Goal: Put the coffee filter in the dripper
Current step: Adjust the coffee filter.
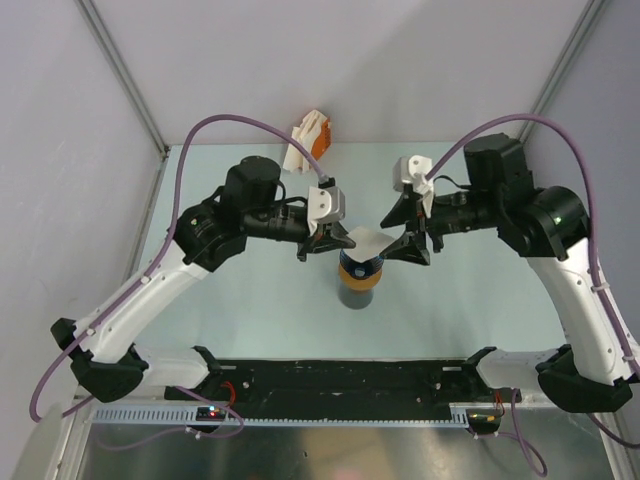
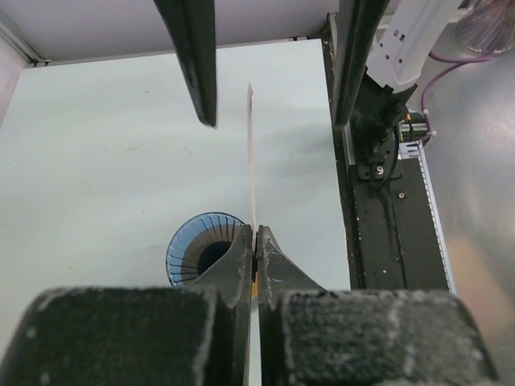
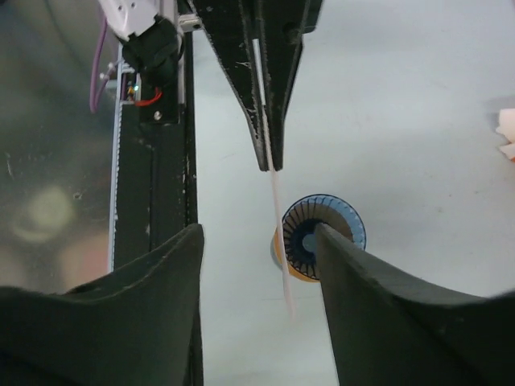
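The white coffee filter (image 1: 368,240) hangs flat in the air just above the dripper (image 1: 361,266), a blue ribbed cone on an orange ring over a dark grey cup (image 1: 355,296). My left gripper (image 1: 335,238) is shut on the filter's left edge. In the left wrist view the filter (image 2: 252,161) shows edge-on, running out from the closed jaws (image 2: 256,231), with the dripper (image 2: 197,249) below and to the left. My right gripper (image 1: 390,238) is open, its fingers on either side of the filter's right edge (image 3: 279,225) without touching it; the dripper (image 3: 334,233) lies beneath.
A stack of white filters in an orange holder (image 1: 311,138) stands at the back of the table, also at the edge of the right wrist view (image 3: 507,133). A black rail (image 1: 340,385) runs along the near edge between the arm bases. Grey walls enclose the table.
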Controlling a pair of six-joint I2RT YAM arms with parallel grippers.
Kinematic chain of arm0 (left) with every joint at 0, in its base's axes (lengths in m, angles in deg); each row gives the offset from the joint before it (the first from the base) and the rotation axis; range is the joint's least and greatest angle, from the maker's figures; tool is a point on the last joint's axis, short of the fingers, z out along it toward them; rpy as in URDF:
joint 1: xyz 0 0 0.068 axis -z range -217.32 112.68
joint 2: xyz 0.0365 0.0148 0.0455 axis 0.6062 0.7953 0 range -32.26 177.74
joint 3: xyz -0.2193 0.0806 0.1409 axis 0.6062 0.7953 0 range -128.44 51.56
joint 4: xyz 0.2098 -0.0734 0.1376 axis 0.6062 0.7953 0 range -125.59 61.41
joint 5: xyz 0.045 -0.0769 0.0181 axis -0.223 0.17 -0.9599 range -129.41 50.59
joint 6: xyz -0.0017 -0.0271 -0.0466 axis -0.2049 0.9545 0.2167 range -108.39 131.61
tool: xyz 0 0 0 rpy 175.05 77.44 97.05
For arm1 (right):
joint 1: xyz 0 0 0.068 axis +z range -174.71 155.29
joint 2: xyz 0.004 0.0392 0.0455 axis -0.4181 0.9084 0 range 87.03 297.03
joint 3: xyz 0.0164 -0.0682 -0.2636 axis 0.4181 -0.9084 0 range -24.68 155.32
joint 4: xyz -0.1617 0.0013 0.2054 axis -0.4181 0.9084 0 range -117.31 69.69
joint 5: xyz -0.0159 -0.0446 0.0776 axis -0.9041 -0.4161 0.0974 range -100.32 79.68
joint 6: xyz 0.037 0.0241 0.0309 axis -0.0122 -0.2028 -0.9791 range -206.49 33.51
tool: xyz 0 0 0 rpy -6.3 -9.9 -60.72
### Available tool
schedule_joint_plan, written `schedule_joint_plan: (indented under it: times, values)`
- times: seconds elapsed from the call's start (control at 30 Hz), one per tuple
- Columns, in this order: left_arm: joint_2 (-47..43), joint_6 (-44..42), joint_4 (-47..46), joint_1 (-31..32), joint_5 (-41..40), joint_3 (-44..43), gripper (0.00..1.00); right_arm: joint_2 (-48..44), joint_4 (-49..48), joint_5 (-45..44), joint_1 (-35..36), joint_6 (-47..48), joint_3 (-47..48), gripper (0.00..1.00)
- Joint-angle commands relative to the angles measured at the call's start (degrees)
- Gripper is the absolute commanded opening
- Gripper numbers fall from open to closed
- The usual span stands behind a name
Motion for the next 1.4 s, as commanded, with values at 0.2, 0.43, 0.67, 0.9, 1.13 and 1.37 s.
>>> schedule_joint_plan:
  times: [0.2, 0.43, 0.67, 0.9, 1.13, 1.37]
  values:
    - [-0.6, -1.4, 1.5, 1.5, -2.1, -4.1, 0.03, 2.7, 1.9, -5.8, 6.4, 4.2, -0.4, 0.17]
    - [-3.9, 2.6, 1.8, -3.0, 3.2, -1.9, 0.45, -0.9, -5.0, -0.8, 3.1, 2.4, -3.9, 0.00]
    - [-5.7, 3.3, 1.5, -7.7, 9.7, -0.1, 0.67, -9.8, -27.8, 10.0, -3.6, -11.6, -16.0, 0.00]
    - [-3.5, 6.7, -2.7, -6.0, 8.2, -1.7, 0.87, -12.2, -41.7, 11.7, -2.4, -21.9, -21.6, 0.00]
    - [-2.2, 9.1, -5.5, -3.3, 10.2, -3.1, 0.58, -12.7, -44.1, 8.3, -0.3, -22.1, -24.2, 0.00]
    - [-3.1, 8.2, -5.7, -2.4, 7.9, -1.4, 0.02, -12.1, -42.0, 6.0, -0.1, -20.7, -23.4, 0.10]
